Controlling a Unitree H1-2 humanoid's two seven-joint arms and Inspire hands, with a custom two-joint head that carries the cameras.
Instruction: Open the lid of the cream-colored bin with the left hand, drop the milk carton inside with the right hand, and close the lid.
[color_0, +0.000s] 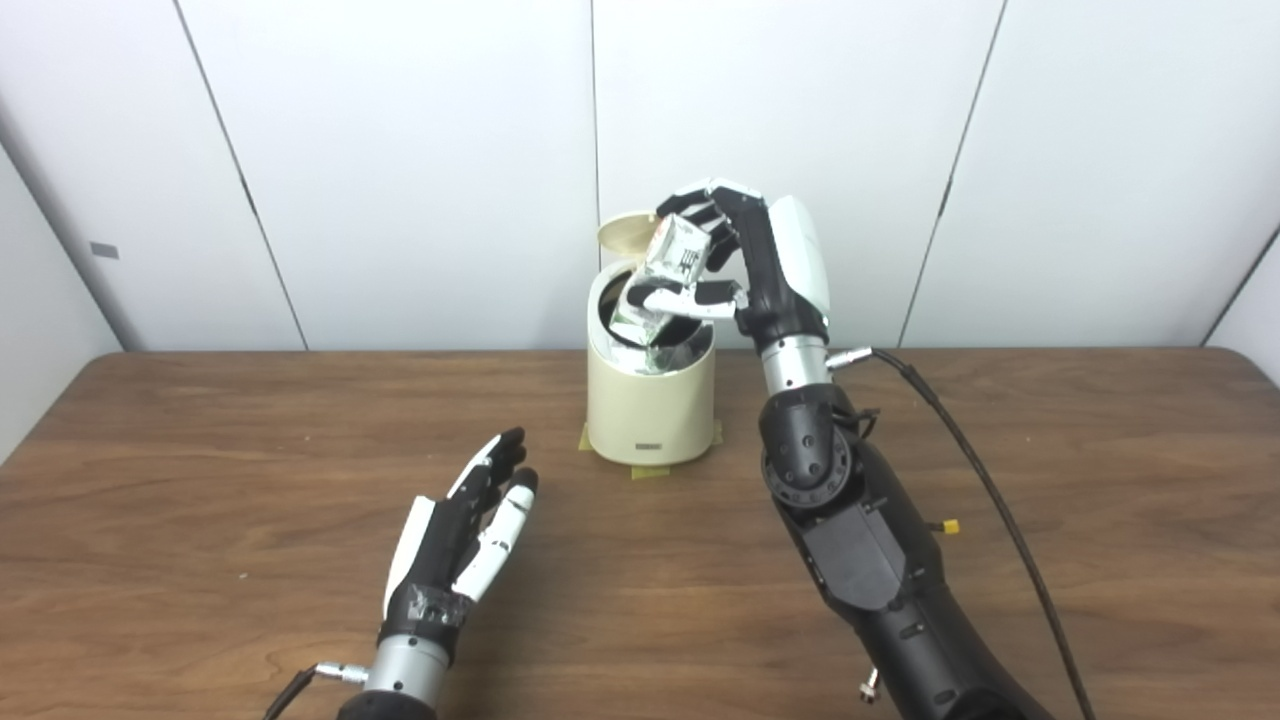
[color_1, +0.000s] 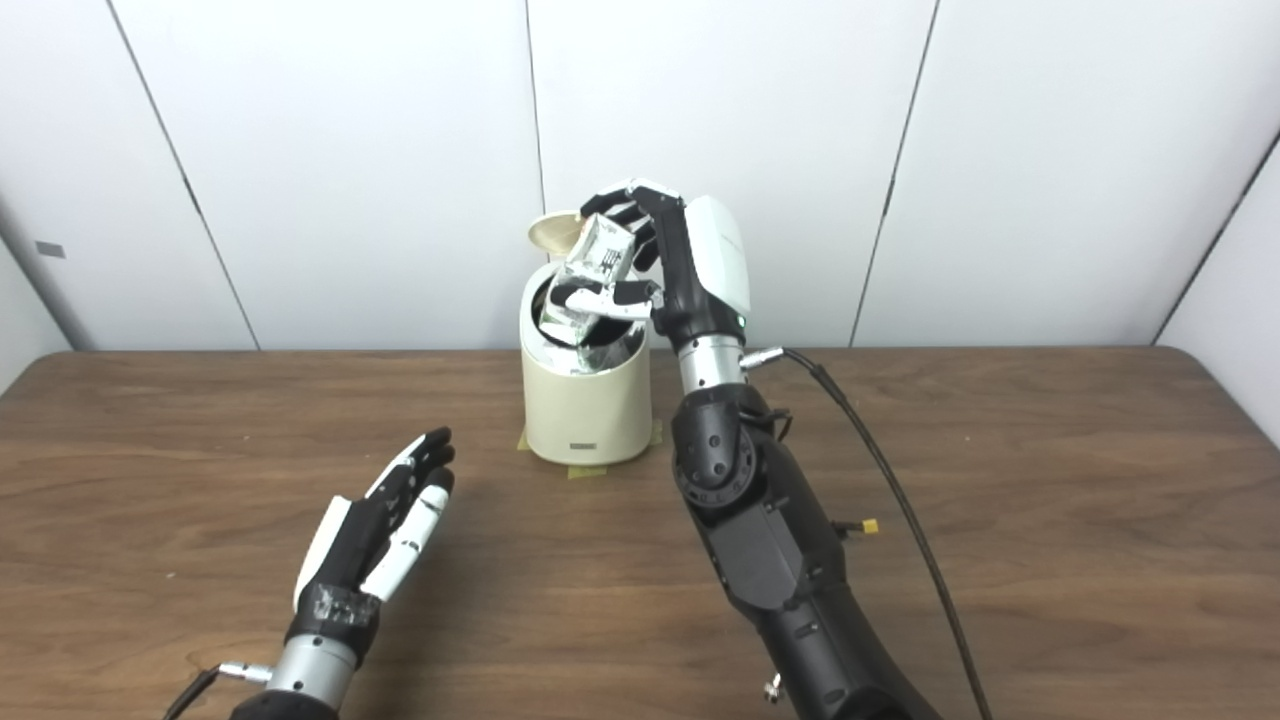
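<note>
The cream-colored bin stands at the back middle of the wooden table. Its round lid is tipped up open behind the mouth. My right hand is shut on the milk carton and holds it tilted over the open mouth, its lower end at the rim. My left hand is open and empty, low over the table to the front left of the bin, fingers pointing toward it. The same scene shows in the right eye view: bin, carton, left hand.
The bin stands on yellow tape marks. A black cable runs from my right wrist across the table's right side. White wall panels stand behind the table.
</note>
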